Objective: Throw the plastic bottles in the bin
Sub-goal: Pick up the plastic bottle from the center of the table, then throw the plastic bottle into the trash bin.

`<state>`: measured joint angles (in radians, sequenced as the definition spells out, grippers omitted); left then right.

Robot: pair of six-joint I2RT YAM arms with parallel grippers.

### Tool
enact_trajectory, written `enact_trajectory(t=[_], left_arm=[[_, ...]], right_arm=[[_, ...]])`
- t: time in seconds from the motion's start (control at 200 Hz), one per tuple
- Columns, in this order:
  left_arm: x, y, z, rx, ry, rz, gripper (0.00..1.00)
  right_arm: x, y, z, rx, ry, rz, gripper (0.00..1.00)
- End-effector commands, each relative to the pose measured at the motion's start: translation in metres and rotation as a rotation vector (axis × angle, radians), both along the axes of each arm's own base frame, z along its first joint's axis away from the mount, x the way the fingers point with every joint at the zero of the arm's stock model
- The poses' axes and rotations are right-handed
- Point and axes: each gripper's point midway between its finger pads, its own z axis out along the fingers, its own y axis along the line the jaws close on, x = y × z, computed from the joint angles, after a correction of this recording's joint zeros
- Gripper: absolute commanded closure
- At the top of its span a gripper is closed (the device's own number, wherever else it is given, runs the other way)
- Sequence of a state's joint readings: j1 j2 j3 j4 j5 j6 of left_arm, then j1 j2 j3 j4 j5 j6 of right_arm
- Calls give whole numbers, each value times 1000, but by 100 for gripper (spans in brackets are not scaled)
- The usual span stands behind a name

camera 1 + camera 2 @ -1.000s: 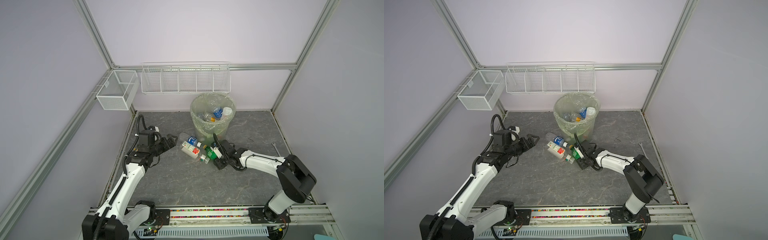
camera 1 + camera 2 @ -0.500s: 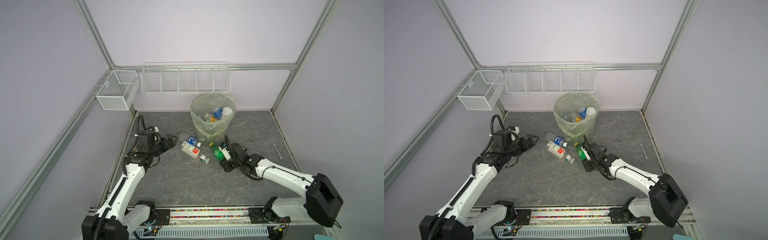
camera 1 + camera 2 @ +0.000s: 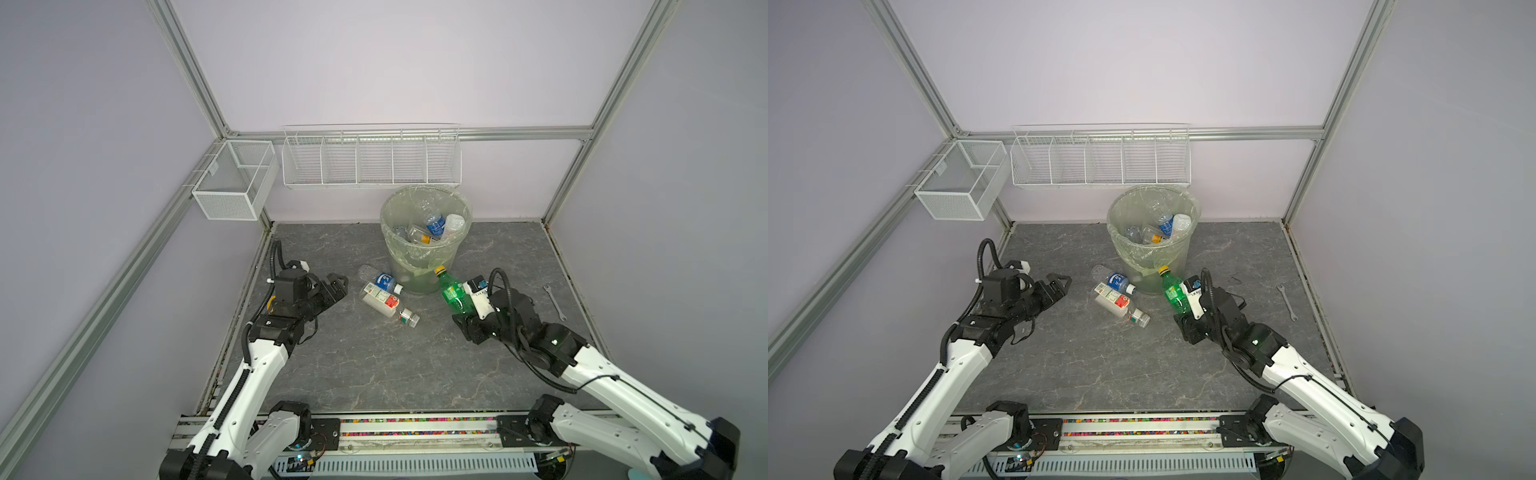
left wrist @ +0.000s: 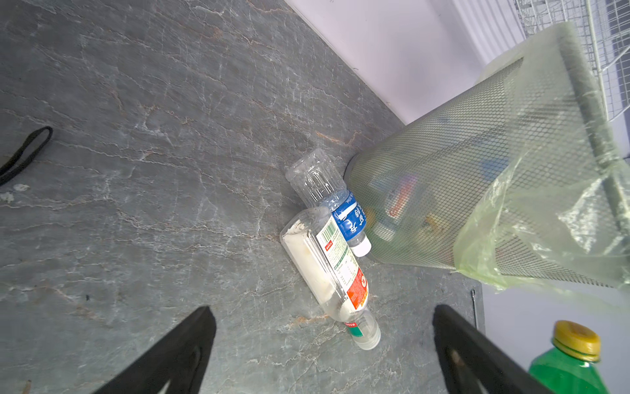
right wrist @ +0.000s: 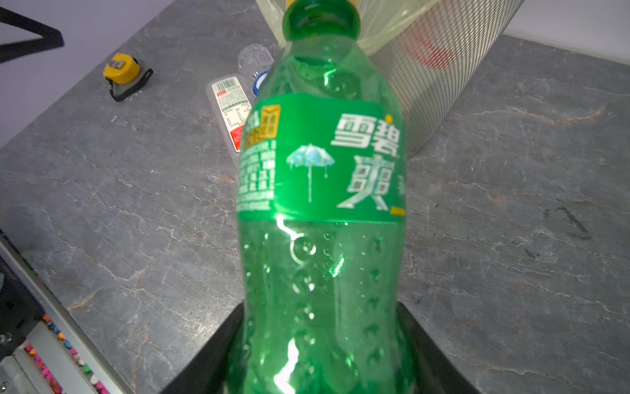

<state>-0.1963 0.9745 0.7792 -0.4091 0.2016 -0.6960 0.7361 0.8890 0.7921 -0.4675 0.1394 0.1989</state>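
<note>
While the right gripper (image 3: 467, 318) clamps its base, the yellow-capped green Sprite bottle (image 3: 453, 293) tilts up off the worktop (image 3: 374, 365), its cap beside the bin (image 3: 415, 278). A blue-labelled bottle (image 3: 380, 279) and a red-labelled bottle (image 3: 384, 301) lie touching at the bin's foot. The left gripper (image 3: 340, 286) gapes wide nearby, with open worktop behind it.

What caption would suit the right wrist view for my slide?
Right gripper holds a green plastic bottle near the round pale-green mesh bin.
</note>
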Motion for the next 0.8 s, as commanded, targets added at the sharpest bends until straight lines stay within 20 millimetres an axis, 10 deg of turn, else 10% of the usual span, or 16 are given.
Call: enact_trajectory(t=[0.0,0.575,0.795], left_arm=[[4,1,2,33,-3,-21,1],[2,9,-15,46,88,39,1],[2,5,-16,32,87,21,1]], right_arm=[[-5,-5,20,33,-21,-21,45],[23,0,110,57,-168,-68,46],[33,23,114,90,-142,-22,46]])
